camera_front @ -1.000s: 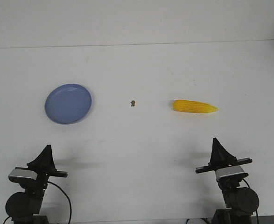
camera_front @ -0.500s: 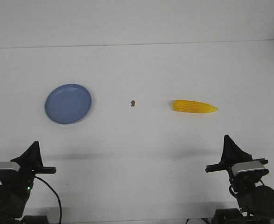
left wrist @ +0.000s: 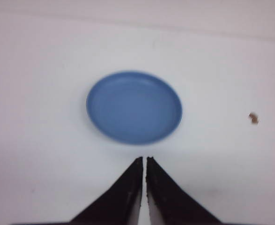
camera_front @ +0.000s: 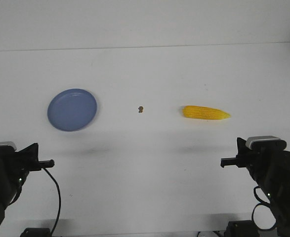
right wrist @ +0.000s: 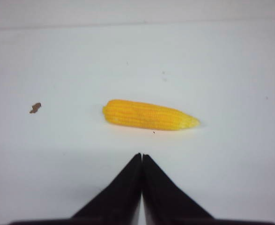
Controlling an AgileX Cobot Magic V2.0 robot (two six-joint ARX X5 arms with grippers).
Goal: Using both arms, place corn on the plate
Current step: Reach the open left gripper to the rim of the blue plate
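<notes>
The yellow corn [camera_front: 206, 113] lies on its side on the white table, right of centre, with its point toward the right. In the right wrist view the corn [right wrist: 149, 115] is just ahead of my right gripper [right wrist: 141, 155], which is shut and empty. The blue plate [camera_front: 72, 109] sits empty on the left. The left wrist view has the plate [left wrist: 134, 107] straight ahead of my left gripper [left wrist: 144, 159], also shut with nothing in it. Both arms stand at the table's near edge, the left arm [camera_front: 9, 170] and the right arm [camera_front: 268, 165].
A tiny brown speck [camera_front: 141, 108] lies on the table between plate and corn. The table's far edge [camera_front: 145, 47] runs across the back, and its right edge shows at the upper right.
Both arms have swung outward toward the lower corners of the front view and look larger there. Corn, plate and speck have not moved.
</notes>
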